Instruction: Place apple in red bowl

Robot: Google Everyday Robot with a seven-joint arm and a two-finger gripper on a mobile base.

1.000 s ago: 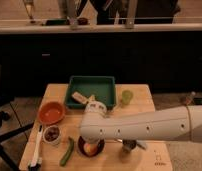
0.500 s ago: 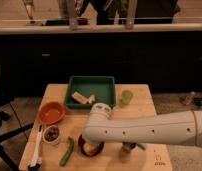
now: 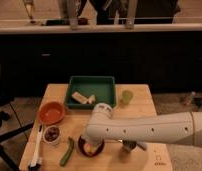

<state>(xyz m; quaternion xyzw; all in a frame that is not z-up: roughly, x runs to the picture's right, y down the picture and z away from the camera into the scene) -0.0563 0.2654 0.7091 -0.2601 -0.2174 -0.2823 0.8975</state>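
**A:** End effector (image 3: pixel 92 141) first: where is it?

**B:** At the front of the table (image 3: pixel 139 107), low over the dark bowl (image 3: pixel 83 148), at the end of the white arm (image 3: pixel 154 131) that reaches in from the right. Whether it is wide, narrow or holding something, I cannot tell; the arm's bend covers it.

**A:** What has changed over the last second?

**B:** Only the arm. Its bend has slid a little to the right, and the long forearm has sunk lower across the right edge. Everything on the table lies where it did.

**A:** And what else is on the table?

**B:** The green tray (image 3: pixel 111 82) sits at the back, with some pale pieces (image 3: pixel 83 98) in its front part. The red bowl (image 3: pixel 51 113) stands at the left, apart from the dark bowl. A white-handled brush (image 3: pixel 36 147) lies along the left edge, and the cucumber (image 3: pixel 67 151) lies just left of the dark bowl. A white cup (image 3: pixel 52 135) of dark contents stands right in front of the red bowl, and a small green cup (image 3: pixel 126 96) stands to the right of the tray.

**A:** The apple?

**B:** The apple (image 3: pixel 92 149) shows as an orange-yellow patch inside the dark bowl, under the arm's end and partly hidden by it. The cup and the cucumber stand between it and the red bowl.
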